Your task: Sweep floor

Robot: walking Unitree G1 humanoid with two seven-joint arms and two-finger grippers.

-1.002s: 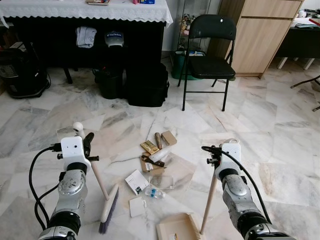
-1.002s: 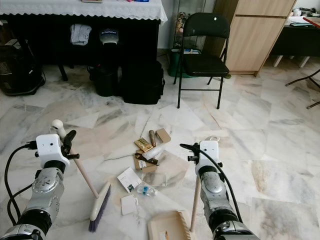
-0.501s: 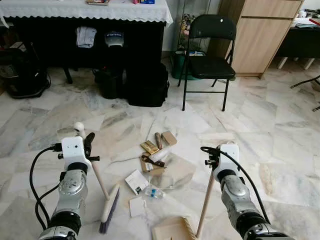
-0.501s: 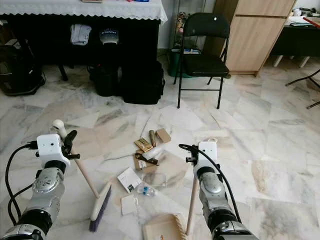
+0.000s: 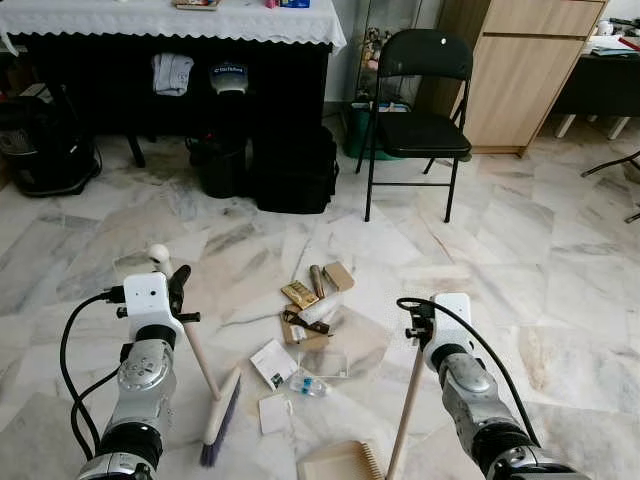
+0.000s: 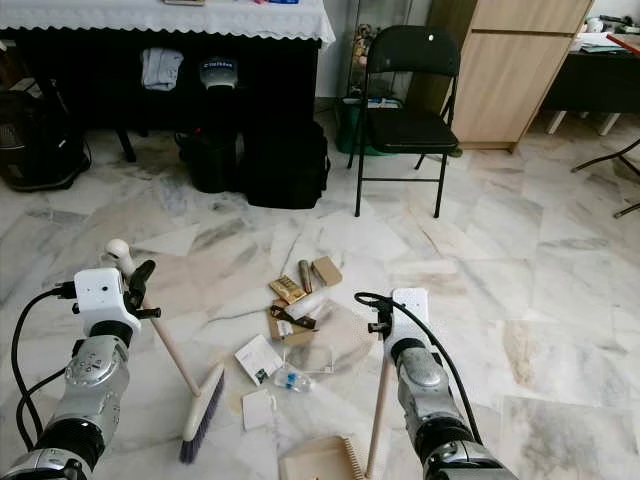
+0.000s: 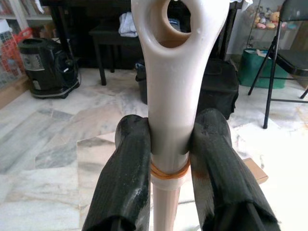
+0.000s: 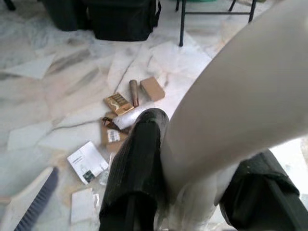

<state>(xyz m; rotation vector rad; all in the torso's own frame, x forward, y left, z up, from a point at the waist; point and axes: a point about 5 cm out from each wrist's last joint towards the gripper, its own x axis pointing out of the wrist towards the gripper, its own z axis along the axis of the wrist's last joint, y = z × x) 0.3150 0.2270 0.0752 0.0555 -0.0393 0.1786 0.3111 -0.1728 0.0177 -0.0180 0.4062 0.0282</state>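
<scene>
Litter (image 5: pixel 310 330) lies scattered on the marble floor (image 5: pixel 520 250) between the two arms: small boxes, a card, a clear packet and a scrap of paper, all loose and none of it gathered. The sweeping looks barely begun; everything has yet to be pushed into the pan.

The left hand (image 7: pixel 171 144) is clamped on the pale top of the broom (image 5: pixel 205 375), its two black fingers (image 7: pixel 127 163) pressed to either side of the handle just under the hanging hole. The broom leans with its bristle head (image 5: pixel 220 425) on the floor, just beside the near edge of the litter, close to the scrap of paper.

The right hand (image 8: pixel 192 168) is clamped on the long handle of the dustpan (image 5: pixel 340 462), which sits low on the floor on the near side of the litter, its toothed edge showing.

Further off stand a black folding chair (image 5: pixel 420 110), a dark bag (image 5: pixel 295 170) and a desk (image 5: pixel 170 20) with a white cloth.

What is left, by my reading: draw the broom across the pile toward the pan, then lift the pan away.
</scene>
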